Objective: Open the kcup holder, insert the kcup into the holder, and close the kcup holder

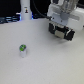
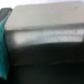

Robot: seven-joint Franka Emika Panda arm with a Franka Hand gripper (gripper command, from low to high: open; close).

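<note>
a white table (image 1: 45, 60) seen from across the room, blurred. the kcup (image 1: 22, 49), a tiny white pod with a green top, stands upright and alone on the table toward the exterior view's left, well apart from the arm. the gripper (image 1: 62, 34) hangs at the upper right of that view, above the table, its dark fingers pointing down; whether they are spread or closed i cannot tell, and nothing shows between them. a taller white post (image 1: 25, 11) with a dark mark stands at the back edge.

the kcup holder cannot be made out in the exterior view. the wrist view is filled with a blurred pale grey slab above a dark band, possibly part of the holder, with a teal strip at one edge, but i cannot say for sure.

as i judge it, the pod is not yet inserted, so insertion and closing remain; whether the drawer is open is hidden.

no brand, label or writing is readable anywhere.
</note>
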